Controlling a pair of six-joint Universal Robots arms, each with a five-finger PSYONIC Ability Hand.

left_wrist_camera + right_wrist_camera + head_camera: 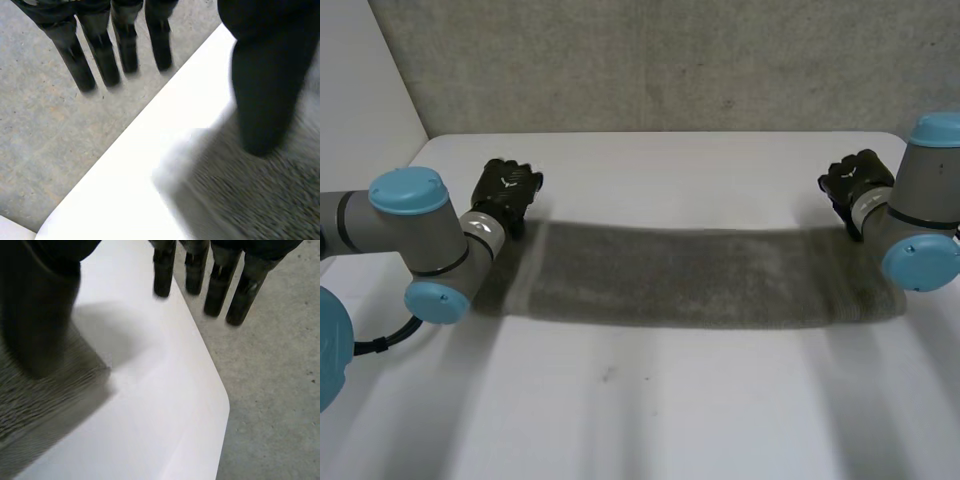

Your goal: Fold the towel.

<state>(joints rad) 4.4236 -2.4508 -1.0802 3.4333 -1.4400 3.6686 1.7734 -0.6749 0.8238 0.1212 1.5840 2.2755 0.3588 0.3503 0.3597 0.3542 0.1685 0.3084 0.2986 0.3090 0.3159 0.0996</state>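
Observation:
The grey towel (700, 275) lies flat as a long strip across the white table (670, 410), folded to a narrow band. My left hand (507, 192) hovers just past the towel's far left corner. In the left wrist view its fingers (102, 55) are straight and the thumb (265, 90) stands apart over the towel (260, 200), holding nothing. My right hand (855, 182) is just past the far right corner. In the right wrist view its fingers (220, 285) are straight, with the thumb (40, 315) above the towel's corner (35, 400), empty.
The table's far edge (660, 134) runs just beyond both hands, with grey floor (670, 60) behind it. The rounded far right table corner (222, 400) lies close to my right hand. Bare white tabletop stretches in front of the towel.

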